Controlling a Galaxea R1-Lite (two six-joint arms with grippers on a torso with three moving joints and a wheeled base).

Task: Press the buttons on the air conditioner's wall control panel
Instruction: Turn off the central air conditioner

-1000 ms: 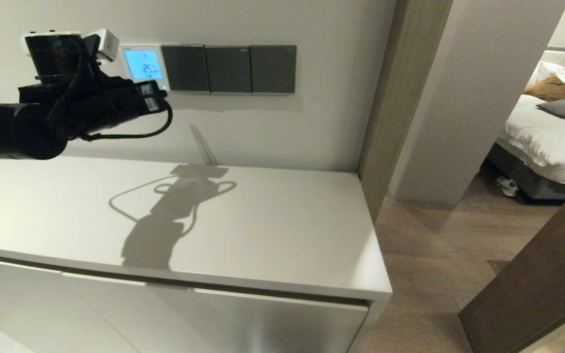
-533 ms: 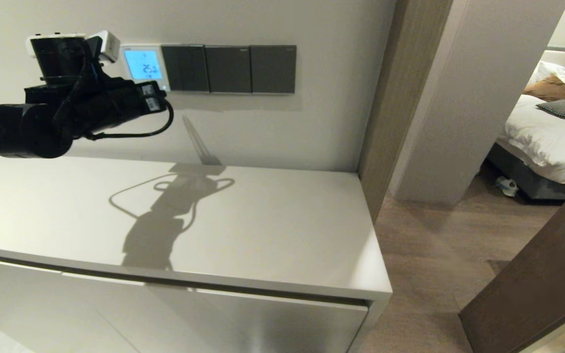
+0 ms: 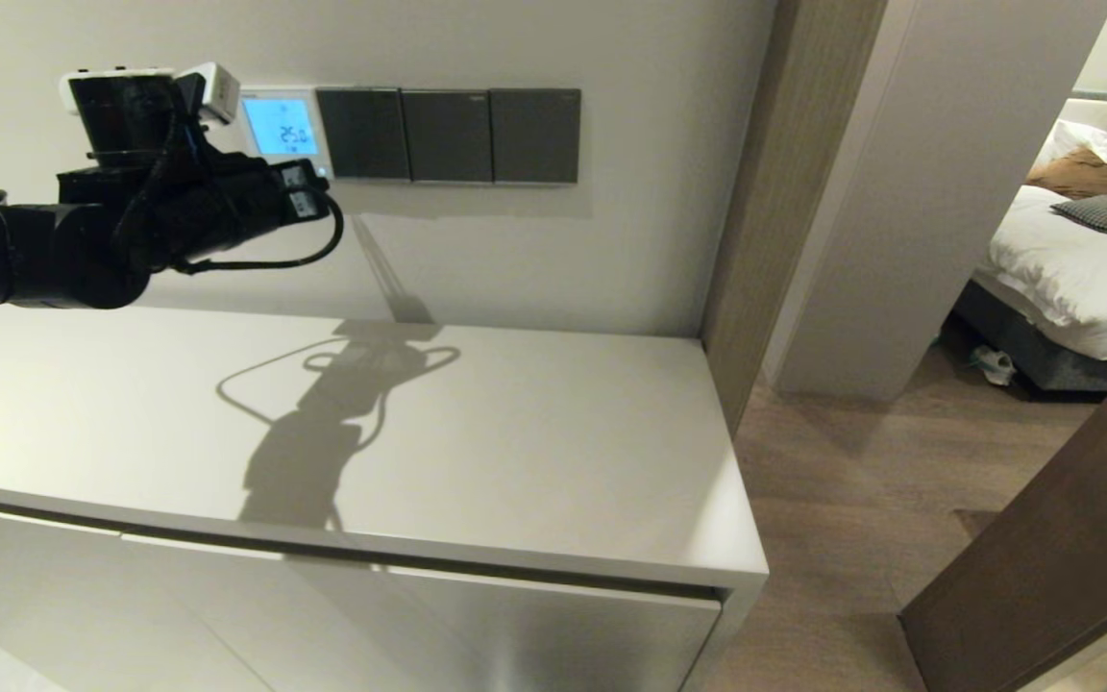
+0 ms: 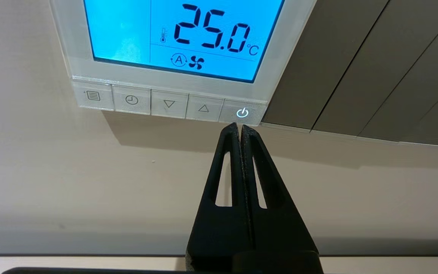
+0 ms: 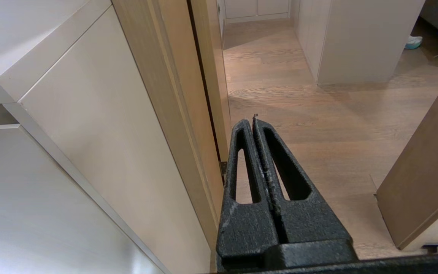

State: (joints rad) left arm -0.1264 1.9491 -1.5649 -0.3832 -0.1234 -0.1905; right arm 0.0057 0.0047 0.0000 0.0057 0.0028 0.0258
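The air conditioner's wall control panel [image 3: 282, 125] is white with a blue-lit screen reading 25.0 °C [image 4: 181, 38]. The buttons [image 4: 169, 103] run in a row under the screen; the end one, a power key [image 4: 242, 112], glows white. My left gripper [image 4: 240, 127] is shut and empty. Its tips sit just below the power key's lower edge; I cannot tell whether they touch. In the head view the left arm [image 3: 179, 207] reaches to the panel's lower corner. My right gripper [image 5: 250, 121] is shut and empty, low beside the cabinet, out of the head view.
Three dark grey switch plates [image 3: 448, 135] adjoin the panel on the right, also in the left wrist view [image 4: 356, 57]. A white cabinet top [image 3: 515, 442] lies below the arm. A wooden door frame [image 3: 755, 192] and a bedroom with a bed [image 3: 1063, 279] are at the right.
My left arm has shifted slightly right, closer to the panel's lower edge. The screen still reads 25.0.
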